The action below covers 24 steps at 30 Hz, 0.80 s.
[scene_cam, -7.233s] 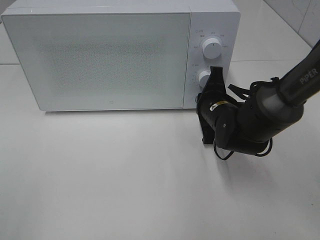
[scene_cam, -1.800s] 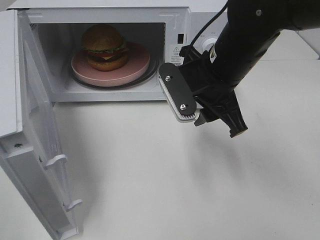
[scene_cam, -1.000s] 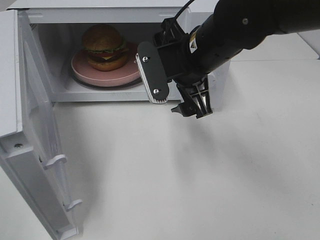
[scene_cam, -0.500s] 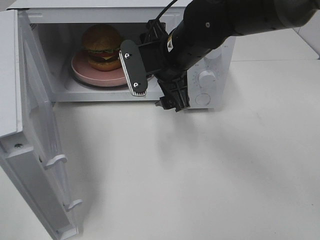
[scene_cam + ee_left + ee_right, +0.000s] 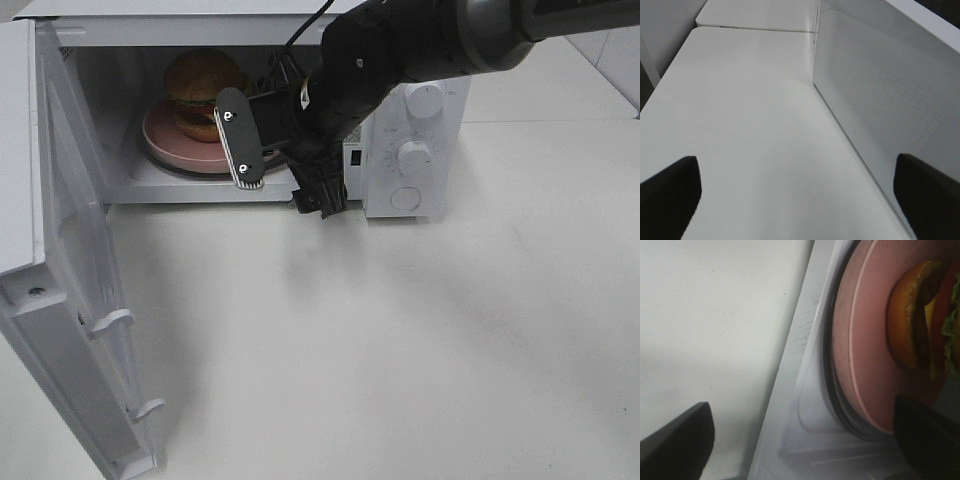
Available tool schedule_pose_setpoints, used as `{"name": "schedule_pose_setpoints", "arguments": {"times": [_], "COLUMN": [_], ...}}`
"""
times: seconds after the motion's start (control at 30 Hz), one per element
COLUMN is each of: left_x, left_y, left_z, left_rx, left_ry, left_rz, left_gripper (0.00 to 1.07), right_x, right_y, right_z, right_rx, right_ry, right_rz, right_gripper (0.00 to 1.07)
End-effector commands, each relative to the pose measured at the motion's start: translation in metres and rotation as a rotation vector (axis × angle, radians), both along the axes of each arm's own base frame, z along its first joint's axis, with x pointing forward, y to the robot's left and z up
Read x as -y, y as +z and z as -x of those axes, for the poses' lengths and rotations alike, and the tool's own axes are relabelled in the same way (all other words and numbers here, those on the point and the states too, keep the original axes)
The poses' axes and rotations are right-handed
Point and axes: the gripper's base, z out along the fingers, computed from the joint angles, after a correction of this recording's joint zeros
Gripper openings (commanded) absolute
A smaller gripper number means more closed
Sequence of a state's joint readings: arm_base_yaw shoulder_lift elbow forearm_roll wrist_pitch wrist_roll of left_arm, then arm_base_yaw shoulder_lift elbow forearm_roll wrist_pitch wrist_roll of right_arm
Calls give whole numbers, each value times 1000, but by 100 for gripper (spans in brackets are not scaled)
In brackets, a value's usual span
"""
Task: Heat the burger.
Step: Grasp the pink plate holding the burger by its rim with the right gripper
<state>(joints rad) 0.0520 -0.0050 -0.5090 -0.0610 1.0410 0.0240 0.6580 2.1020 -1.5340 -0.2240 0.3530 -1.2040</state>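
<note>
The burger (image 5: 200, 85) sits on a round pink plate (image 5: 162, 140) inside the open microwave (image 5: 400, 190). My right gripper (image 5: 283, 170) is open at the front of the cavity, just right of the plate. One finger pad (image 5: 240, 135) overlaps the plate's front right rim; the other finger hangs lower, by the cavity's sill. In the right wrist view the burger (image 5: 920, 325) and the plate (image 5: 865, 365) lie just ahead of the wide-apart fingers of the gripper (image 5: 800, 440). My left gripper (image 5: 800, 200) is open, beside the microwave door (image 5: 880, 100), and holds nothing.
The microwave door (image 5: 70, 300) stands swung wide open at the left, reaching toward the table's front edge. Two knobs (image 5: 425, 100) and a round button are on the control panel at the right. The white table (image 5: 400, 350) spreads in front.
My right gripper has swung left from in front of the control panel to the cavity opening, close to the plate. The door has swung from shut to wide open; the burger and plate have not moved since.
</note>
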Motion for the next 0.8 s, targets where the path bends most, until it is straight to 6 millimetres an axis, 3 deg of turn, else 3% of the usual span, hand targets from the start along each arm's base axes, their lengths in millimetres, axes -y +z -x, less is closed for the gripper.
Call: {"name": "schedule_pose_setpoints", "arguments": {"times": [0.03, 0.27, 0.8], "left_x": [1, 1, 1], "left_y": [-1, -1, -1], "left_z": [2, 2, 2], "left_rx": [21, 21, 21], "left_ry": [-1, -1, -1], "left_rz": [10, 10, 10], "left_gripper": [100, 100, 100], "right_x": [-7, -30, -44], "right_y": [-1, -18, -39], "right_z": [-3, -13, -33], "right_rx": [0, -16, -28], "right_ry": [0, 5, -12], "right_rz": [-5, -27, -35], "right_gripper": [91, 89, 85]}}
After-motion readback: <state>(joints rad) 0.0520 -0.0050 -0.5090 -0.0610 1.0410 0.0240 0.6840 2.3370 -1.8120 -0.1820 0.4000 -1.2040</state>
